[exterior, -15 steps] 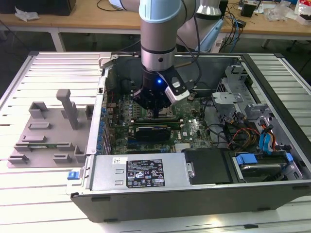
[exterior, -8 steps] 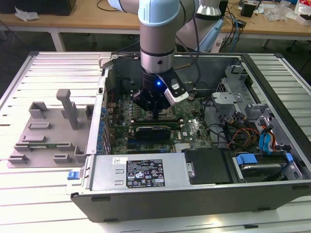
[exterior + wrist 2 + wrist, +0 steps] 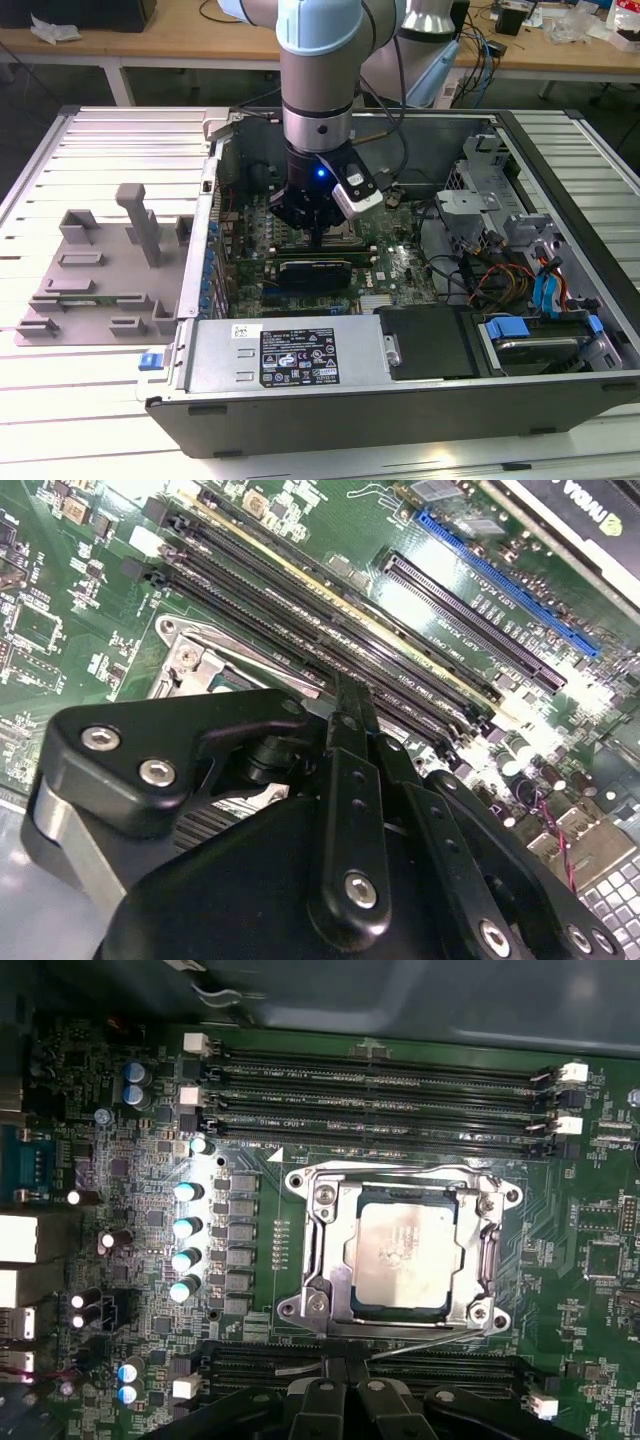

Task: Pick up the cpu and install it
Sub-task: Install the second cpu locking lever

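**CPU seated in its socket, gripper poised just off it**

I had the arm reaching straight down into the open computer case (image 3: 560,330), which lay on its side so the motherboard (image 3: 150,1130) faced up to me. In the exterior view the gripper (image 3: 318,232) hung at the middle of the frame, low over the board.

In the first wrist view the cpu (image 3: 402,1253) sat right of centre, flat inside the metal socket frame (image 3: 400,1185), its silver plate upward. I judged it already dropped into place, since it lay square and level within the frame. One thin retention lever (image 3: 430,1338) ran along the frame's lower side, seemingly unlatched, though I could not be sure.

The gripper's black linkages (image 3: 345,1405) filled the lower middle of that view, just beside the socket. The fingers were pressed together. They held nothing I could see.

By my count: one cpu, one socket frame, four memory slots (image 3: 380,1090) above the socket, all bare. In the second wrist view, upper right, one blue expansion slot (image 3: 500,585) lay beside one black.
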Robot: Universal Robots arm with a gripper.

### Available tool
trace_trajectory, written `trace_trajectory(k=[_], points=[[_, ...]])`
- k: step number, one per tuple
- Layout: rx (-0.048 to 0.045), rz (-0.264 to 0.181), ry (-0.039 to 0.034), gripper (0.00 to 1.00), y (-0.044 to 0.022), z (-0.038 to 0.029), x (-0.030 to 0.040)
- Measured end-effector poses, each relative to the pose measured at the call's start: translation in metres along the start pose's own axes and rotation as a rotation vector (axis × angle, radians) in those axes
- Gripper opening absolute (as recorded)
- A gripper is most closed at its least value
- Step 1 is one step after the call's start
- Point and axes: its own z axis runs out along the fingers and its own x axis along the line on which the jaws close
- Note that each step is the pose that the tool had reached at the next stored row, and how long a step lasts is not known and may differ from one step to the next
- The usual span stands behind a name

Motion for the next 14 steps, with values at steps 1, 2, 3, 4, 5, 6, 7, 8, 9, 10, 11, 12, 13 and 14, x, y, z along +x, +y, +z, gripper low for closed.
trace_trajectory(k=[1, 2, 3, 4, 5, 6, 7, 8, 9, 10, 11, 12, 13, 14], points=[[-0.0002, 0.0, -0.0002, 0.11, 0.0, -0.0003, 0.0004], [-0.0001, 0.0, -0.0002, 0.11, -0.0001, -0.0011, 0.0004], [-0.0001, 0.0, -0.0002, 0.11, -0.0001, -0.0021, 0.0005], [-0.0001, 0.0, -0.0002, 0.11, -0.0002, -0.0033, 0.0004], [-0.0001, 0.0, -0.0002, 0.11, -0.0003, -0.0057, 0.0003], [-0.0001, 0.0, -0.0002, 0.11, -0.0004, -0.0069, 0.0003], [0.0, 0.0, -0.0002, 0.11, -0.0004, -0.0085, 0.0002], [-0.0002, 0.0, -0.0003, 0.11, -0.0005, -0.0096, 0.0002], [-0.0003, 0.0, -0.0004, 0.11, -0.0005, -0.0096, 0.0002], [-0.0002, 0.0, -0.0003, 0.11, -0.0005, -0.0097, 0.0002], [-0.0001, 0.0, -0.0002, 0.11, -0.0005, -0.0097, 0.0002], [-0.0001, 0.0, -0.0003, 0.11, -0.0005, -0.0097, 0.0002], [-0.0001, 0.0, -0.0002, 0.11, -0.0006, -0.0098, 0.0002], [0.0, 0.0, -0.0002, 0.11, -0.0007, -0.0098, 0.0002]])
